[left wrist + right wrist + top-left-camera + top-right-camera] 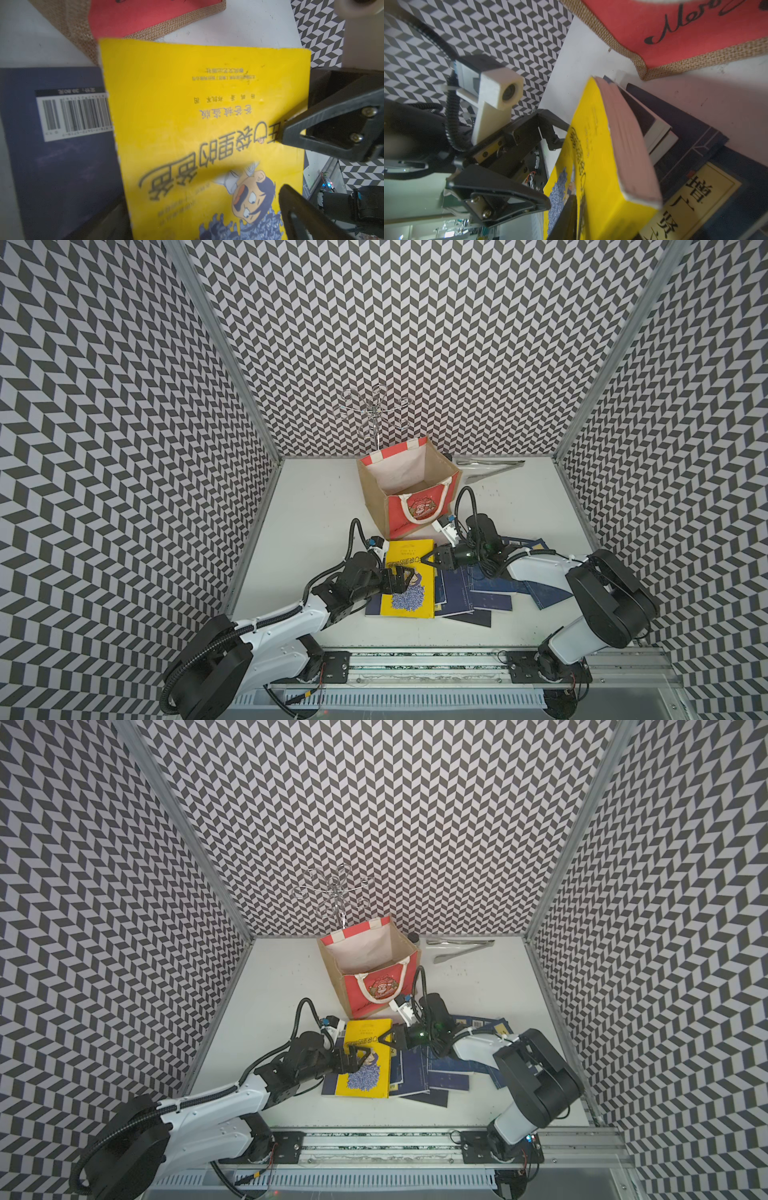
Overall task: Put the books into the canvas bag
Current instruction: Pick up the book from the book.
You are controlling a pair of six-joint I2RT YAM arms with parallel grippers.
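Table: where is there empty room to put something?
Bare table lies left of the canvas bag, up to the wall, and between the tongs and the books. Crowded before the bag: yellow book, left end effector, right end effector.

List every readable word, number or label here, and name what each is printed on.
"Mer…", black script, cut off by the frame: canvas bag, red panel.
"口袋里的爸爸", large title: yellow book.
"39.80元", above the barcode: navy book with barcode.
"增广贤", rest cut off: navy book with yellow label.
Yellow book's small print and the barcode digits: too blurred to read.
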